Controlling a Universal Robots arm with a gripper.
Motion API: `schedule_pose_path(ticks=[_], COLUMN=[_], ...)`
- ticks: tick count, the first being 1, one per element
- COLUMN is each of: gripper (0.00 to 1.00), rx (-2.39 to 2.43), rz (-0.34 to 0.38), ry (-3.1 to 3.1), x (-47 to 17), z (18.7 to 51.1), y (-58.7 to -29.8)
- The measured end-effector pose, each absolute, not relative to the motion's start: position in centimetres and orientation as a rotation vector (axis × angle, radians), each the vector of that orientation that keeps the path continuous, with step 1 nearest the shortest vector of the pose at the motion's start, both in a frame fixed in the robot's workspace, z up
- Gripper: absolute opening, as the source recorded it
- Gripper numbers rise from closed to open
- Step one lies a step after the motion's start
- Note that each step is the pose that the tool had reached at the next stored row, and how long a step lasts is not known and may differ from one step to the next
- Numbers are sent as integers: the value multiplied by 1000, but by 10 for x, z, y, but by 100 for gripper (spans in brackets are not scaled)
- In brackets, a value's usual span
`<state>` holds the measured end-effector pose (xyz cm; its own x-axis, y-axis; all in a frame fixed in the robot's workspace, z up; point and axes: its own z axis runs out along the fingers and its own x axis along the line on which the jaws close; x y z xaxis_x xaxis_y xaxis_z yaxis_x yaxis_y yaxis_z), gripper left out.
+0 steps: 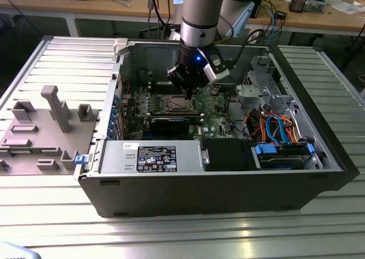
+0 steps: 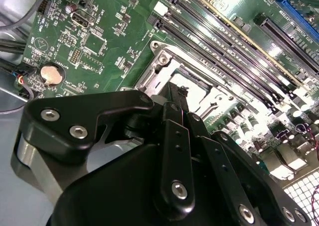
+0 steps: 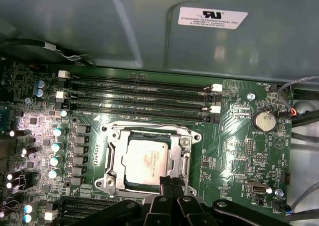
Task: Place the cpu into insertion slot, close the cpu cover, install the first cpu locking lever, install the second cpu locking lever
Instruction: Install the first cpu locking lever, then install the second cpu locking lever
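The cpu (image 3: 144,161) lies flat in the insertion slot (image 1: 174,104) of the green motherboard, its silver top showing. The cpu cover (image 3: 115,159), a silvery square frame, lies down around it, and the chip shows through its window. My gripper (image 3: 168,182) hangs at the socket's edge just over the cover frame. Its two black fingers are pressed together, and nothing shows between them. In the second wrist view the gripper (image 2: 175,92) has its tips right above the cover (image 2: 159,74). In the exterior view the gripper (image 1: 188,90) hangs inside the open case, just above the socket.
Long memory slots (image 3: 139,94) run beside the socket and a coin battery (image 3: 262,120) sits further off. The case wall (image 3: 149,37) rises behind the board. A black graphics card (image 1: 171,124), the power supply (image 1: 151,156) and cable bundles (image 1: 274,128) crowd the case. A grey fixture (image 1: 51,116) stands outside.
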<state>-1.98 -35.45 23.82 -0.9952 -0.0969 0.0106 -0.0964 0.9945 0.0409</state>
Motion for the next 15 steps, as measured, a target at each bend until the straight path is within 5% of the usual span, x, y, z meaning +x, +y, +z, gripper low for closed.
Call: schedule_pose_path(ticks=[15], gripper=[11], rx=[151], rz=[-65], ry=[-3125], x=[-20], z=[238], y=[-364])
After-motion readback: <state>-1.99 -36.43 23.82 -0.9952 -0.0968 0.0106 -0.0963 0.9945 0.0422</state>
